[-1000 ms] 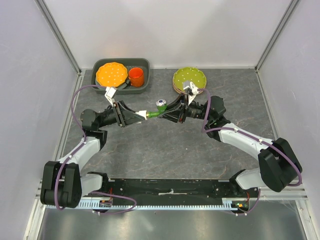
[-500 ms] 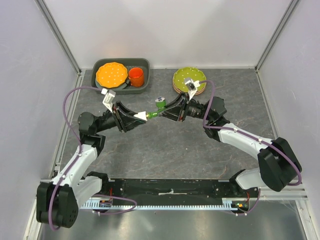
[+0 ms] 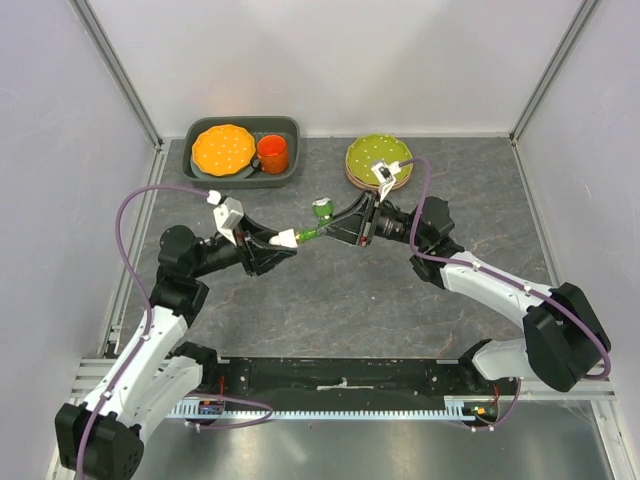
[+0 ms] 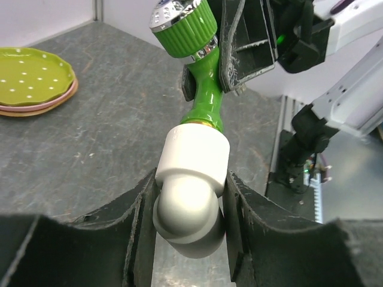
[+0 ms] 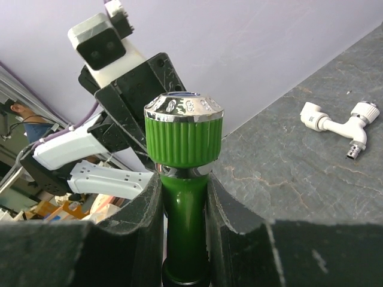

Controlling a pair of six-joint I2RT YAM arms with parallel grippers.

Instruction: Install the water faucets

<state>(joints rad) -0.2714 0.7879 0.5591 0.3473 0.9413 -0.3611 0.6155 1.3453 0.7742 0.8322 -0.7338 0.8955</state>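
A green water faucet (image 3: 312,232) with a chrome-topped ribbed knob (image 5: 184,134) hangs above the table's middle, held between both arms. My left gripper (image 4: 190,185) is shut on its white cylindrical end piece (image 4: 192,179). My right gripper (image 5: 182,185) is shut on the green stem just below the knob. In the top view the two grippers meet nose to nose, left gripper (image 3: 283,240) and right gripper (image 3: 328,232). An all-white faucet (image 5: 335,127) lies on the grey table in the right wrist view; I cannot find it in the top view.
A dark tray (image 3: 290,128) at the back left holds an orange plate (image 3: 222,148) and an orange cup (image 3: 272,153). A green plate (image 3: 378,156) stacked on a pink one sits at the back centre. Side walls close in the table.
The left arm has swung its elbow toward the near edge and its wrist has turned around the white end piece. The green faucet stays in nearly the same spot, still held by both grippers.
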